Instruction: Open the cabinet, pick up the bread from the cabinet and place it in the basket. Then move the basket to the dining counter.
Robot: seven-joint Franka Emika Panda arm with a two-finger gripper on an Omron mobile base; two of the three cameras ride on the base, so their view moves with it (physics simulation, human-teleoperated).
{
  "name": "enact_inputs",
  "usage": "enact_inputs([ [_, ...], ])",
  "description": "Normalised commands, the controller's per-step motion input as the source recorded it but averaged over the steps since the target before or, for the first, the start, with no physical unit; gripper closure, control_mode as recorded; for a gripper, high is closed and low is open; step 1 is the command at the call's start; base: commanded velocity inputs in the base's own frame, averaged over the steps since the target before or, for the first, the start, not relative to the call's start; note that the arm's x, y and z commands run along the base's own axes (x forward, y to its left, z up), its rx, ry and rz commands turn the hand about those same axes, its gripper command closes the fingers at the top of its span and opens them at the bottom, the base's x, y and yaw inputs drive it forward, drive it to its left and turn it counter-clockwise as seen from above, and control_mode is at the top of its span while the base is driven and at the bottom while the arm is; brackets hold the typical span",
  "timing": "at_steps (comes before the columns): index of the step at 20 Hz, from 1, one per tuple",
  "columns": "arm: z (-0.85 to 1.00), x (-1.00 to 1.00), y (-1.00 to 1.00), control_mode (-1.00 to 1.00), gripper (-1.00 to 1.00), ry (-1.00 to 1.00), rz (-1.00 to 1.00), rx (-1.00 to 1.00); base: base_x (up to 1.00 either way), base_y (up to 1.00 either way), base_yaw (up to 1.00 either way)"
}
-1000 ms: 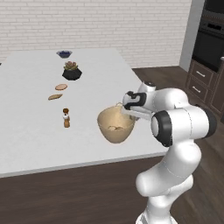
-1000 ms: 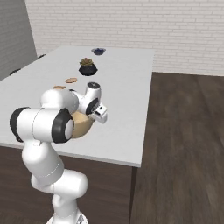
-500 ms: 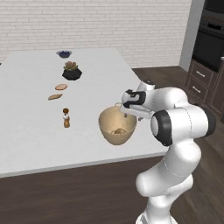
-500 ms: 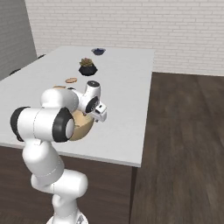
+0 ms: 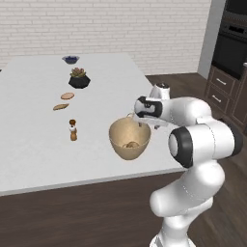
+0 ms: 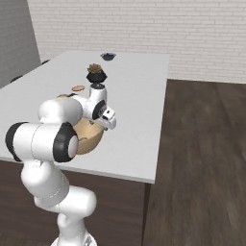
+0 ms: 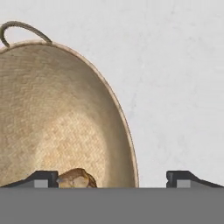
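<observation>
The round tan basket (image 5: 129,140) (image 6: 89,138) (image 7: 65,109) rests on the white dining counter (image 5: 34,144) (image 6: 139,96) (image 7: 175,87) near its front edge. The small golden-brown bread (image 5: 130,144) (image 7: 78,178) lies in the bottom of the basket. My gripper (image 5: 142,124) (image 6: 99,126) (image 7: 111,178) hovers just over the basket's right rim. It is open, one fingertip over the inside and one over the bare counter, holding nothing. A thin loop handle (image 7: 24,27) rises from the far rim. The cabinet is in view at the right.
Further back on the counter stand a small brown shaker (image 5: 73,130), two flat tan discs (image 5: 67,96), a plant in a dark pot (image 5: 78,78) (image 6: 96,73) and a small dark bowl (image 5: 71,59) (image 6: 108,55). Dark drawers and ovens (image 5: 231,48) line the right wall.
My jaws have opened and let go of the basket's rim. The basket has settled slightly lower on the counter with the bread still inside.
</observation>
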Motion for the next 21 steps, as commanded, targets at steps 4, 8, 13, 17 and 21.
enact_inputs([
  [4,0.97,-0.66,0.0,-1.0,-1.0,-0.03,0.04,-0.14,0.0,0.0,0.0],
  [8,1.0,-0.77,0.0,-1.0,-1.0,-0.02,0.06,-0.14,0.0,0.0,0.0],
  [13,1.0,-0.83,0.0,-1.0,-1.0,-0.02,0.04,-0.12,0.0,0.0,0.0],
  [17,1.0,-0.91,0.0,-1.0,-1.0,-0.04,0.03,-0.11,0.0,0.0,0.0],
  [21,1.0,-0.93,0.0,-1.0,-1.0,-0.06,0.03,-0.12,0.0,0.0,0.0],
])
